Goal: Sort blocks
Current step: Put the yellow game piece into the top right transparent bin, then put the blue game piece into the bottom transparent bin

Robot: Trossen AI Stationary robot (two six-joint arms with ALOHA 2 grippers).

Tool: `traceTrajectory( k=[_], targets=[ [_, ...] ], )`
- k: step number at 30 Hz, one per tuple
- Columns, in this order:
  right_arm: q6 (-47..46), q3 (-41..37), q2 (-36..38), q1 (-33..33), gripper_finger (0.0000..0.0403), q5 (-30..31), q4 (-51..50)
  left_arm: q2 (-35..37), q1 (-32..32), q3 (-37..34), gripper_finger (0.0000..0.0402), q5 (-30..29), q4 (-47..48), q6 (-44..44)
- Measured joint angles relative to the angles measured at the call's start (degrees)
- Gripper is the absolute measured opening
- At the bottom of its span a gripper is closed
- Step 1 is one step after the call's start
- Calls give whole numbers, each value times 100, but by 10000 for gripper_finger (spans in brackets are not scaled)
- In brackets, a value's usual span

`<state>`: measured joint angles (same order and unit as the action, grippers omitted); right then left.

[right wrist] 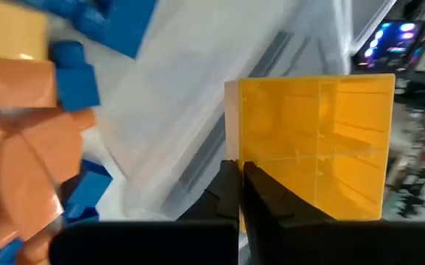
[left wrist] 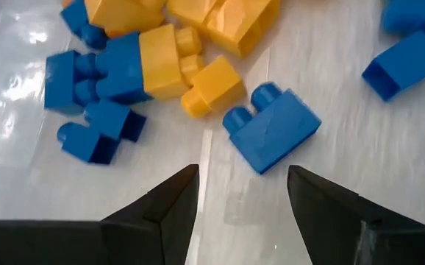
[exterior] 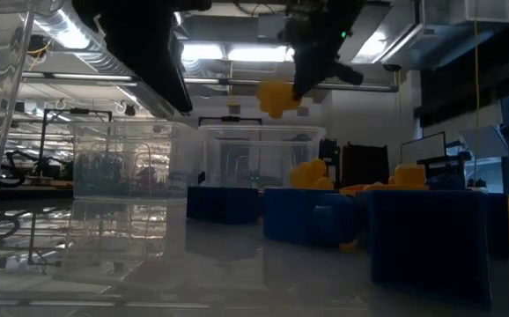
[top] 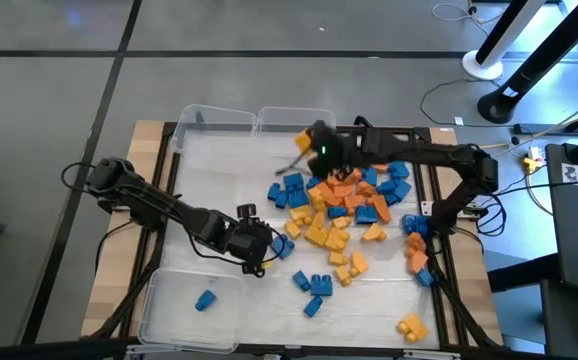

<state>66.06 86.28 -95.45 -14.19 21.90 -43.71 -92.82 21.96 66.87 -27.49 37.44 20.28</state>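
Observation:
A heap of blue, orange and yellow blocks (top: 341,208) lies on the table's middle and right. My right gripper (top: 309,143) hovers over the far side of the heap, close to the far bins, and is shut on a yellow block (right wrist: 315,140). In the low view that yellow block (exterior: 275,97) hangs high above the table. My left gripper (left wrist: 242,199) is open and well above the table at the heap's near left edge. A blue two-stud block (left wrist: 271,129) lies on the table just ahead of its fingers, untouched. My right gripper pinches one side wall (right wrist: 234,125) of the yellow block between its two fingers, at the edge of the block's hollow underside. The fingers slant down from the table's right. The block is lifted clear of the table, its open underside facing the wrist camera.
Two clear bins (top: 214,125) (top: 294,120) stand at the table's far edge. A third clear bin (top: 174,310) at the near left holds one blue block (top: 205,299). Loose blocks (top: 415,245) lie by the right arm's base, and a yellow one (top: 411,325) at the near right.

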Motion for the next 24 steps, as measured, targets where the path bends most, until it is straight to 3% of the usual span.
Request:
traceTrajectory(
  k=[4, 10, 19, 24],
  targets=[
    [156, 0, -164, -636, 5, -576, 394, -109, -7, 0, 196, -7, -342, -371],
    [190, 2, -451, -1159, 21, -800, 536, -201, -9, 0, 196, -6, -514, -652],
    [26, 2, -587, -1159, 151, -389, 550, -279, -9, -2, 196, 2, -521, -1335],
    [26, 2, -585, -1064, 196, -103, 645, -606, -11, -2, 196, -14, -562, -1793]
  ],
)
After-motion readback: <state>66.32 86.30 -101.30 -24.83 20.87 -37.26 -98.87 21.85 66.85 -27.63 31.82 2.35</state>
